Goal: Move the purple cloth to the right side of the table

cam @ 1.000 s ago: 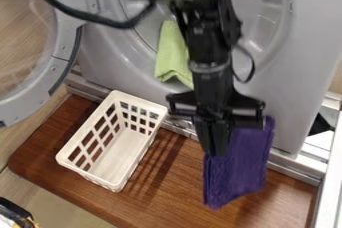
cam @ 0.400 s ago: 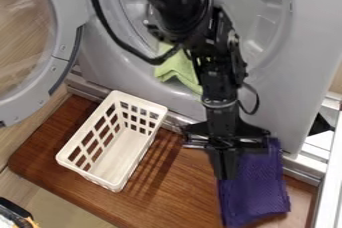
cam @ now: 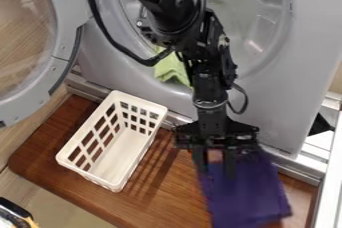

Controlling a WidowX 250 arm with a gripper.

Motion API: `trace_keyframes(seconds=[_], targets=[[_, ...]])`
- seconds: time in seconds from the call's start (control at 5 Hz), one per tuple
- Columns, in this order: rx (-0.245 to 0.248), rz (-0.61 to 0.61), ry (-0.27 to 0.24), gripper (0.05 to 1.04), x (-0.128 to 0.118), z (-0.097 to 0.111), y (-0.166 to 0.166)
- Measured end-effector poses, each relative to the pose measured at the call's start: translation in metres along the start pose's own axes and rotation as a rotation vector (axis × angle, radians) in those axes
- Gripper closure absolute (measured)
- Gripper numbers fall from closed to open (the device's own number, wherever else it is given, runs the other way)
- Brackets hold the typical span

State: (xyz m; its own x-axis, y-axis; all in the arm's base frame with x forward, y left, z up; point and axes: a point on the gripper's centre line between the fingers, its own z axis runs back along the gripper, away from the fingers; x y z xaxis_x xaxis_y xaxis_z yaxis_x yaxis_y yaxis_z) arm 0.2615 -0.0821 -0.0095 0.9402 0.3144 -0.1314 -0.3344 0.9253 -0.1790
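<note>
Presently, your gripper (cam: pixel 216 170) hangs with fingers parted at the upper part of the purple cloth (cam: pixel 250 197), spread on the wooden table (cam: pixel 163 194), right of the white basket (cam: pixel 87 174).

No readable text, labels or numbers.

Gap — btwn basket (cam: pixel 87 173) & purple cloth (cam: pixel 248 192)
</note>
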Motion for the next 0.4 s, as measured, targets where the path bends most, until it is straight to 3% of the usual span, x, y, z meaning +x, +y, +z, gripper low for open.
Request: trace_keyframes(seconds=[0.2, 0.4], targets=[[0.025, 0.017, 0.0, 0.187, 0.0001, 0.0001, 0.0043], [0.039, 0.004, -0.017, 0.067, -0.0008, 0.0073, 0.0028]])
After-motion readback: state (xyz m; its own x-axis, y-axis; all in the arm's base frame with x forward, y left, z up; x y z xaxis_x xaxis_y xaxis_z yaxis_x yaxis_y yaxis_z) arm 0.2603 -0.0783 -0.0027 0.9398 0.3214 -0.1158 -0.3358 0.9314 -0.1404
